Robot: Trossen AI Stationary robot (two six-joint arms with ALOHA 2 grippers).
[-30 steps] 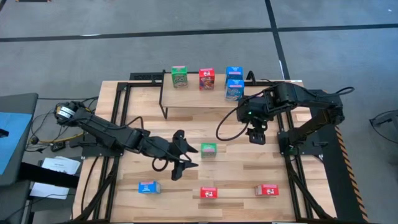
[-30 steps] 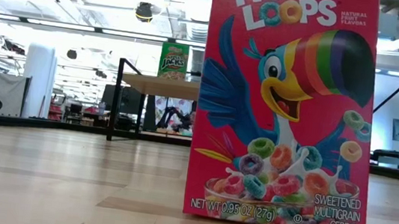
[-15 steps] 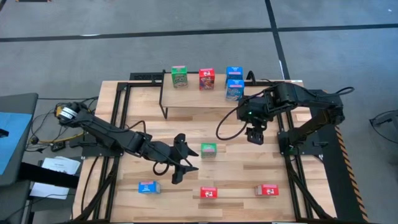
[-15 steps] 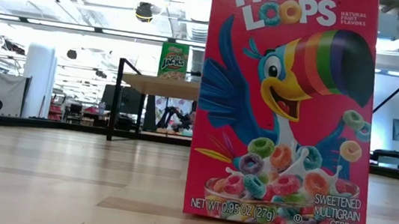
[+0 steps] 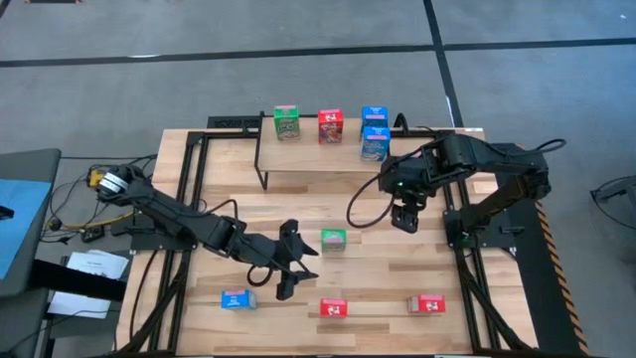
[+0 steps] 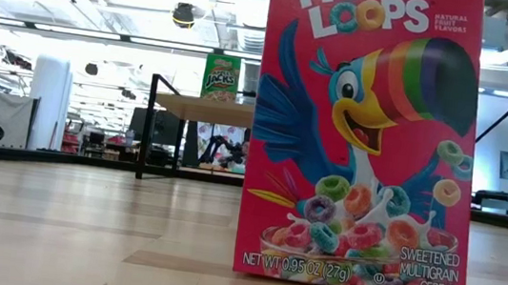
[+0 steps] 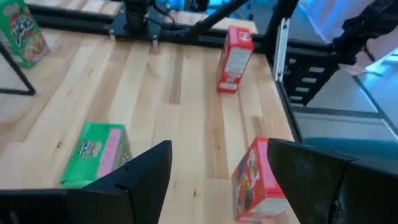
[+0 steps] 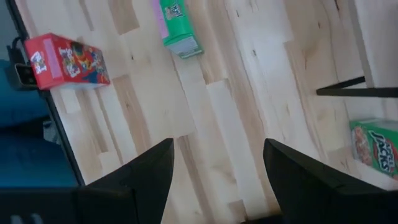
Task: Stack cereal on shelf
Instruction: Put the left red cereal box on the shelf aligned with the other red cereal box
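From above: low light-wood shelf on thin black legs (image 5: 318, 159) at the far side of the slatted wooden tabletop (image 5: 378, 278), carrying an upright green cereal box (image 5: 286, 122), an upright red cereal box (image 5: 330, 126) and two blue cereal boxes (image 5: 375, 133) one in front of the other. Still on the tabletop: a small green box on the boards (image 5: 334, 240) near the middle, a blue box standing upright (image 5: 237, 299) toward the near left, a near red box (image 5: 333, 308) at near centre, and a second red box (image 5: 426, 304) off to the right. Left gripper (image 5: 289, 270) empty, fingers apart, raised between the green box and the near red box, with the near red box lying just ahead and to its right. Probably the next pick, left arm clearly the nearer. Right gripper (image 5: 404, 216) hovering empty, fingers apart, beside the shelf's right end. From table height: near red box filling the foreground, standing upright, long axis vertical; shelf and its green box far behind. From the left wrist: near red box close to one spread finger (image 7: 311, 180), not between the two. From the right wrist: spread fingers (image 8: 140, 180) above bare boards, nothing held.
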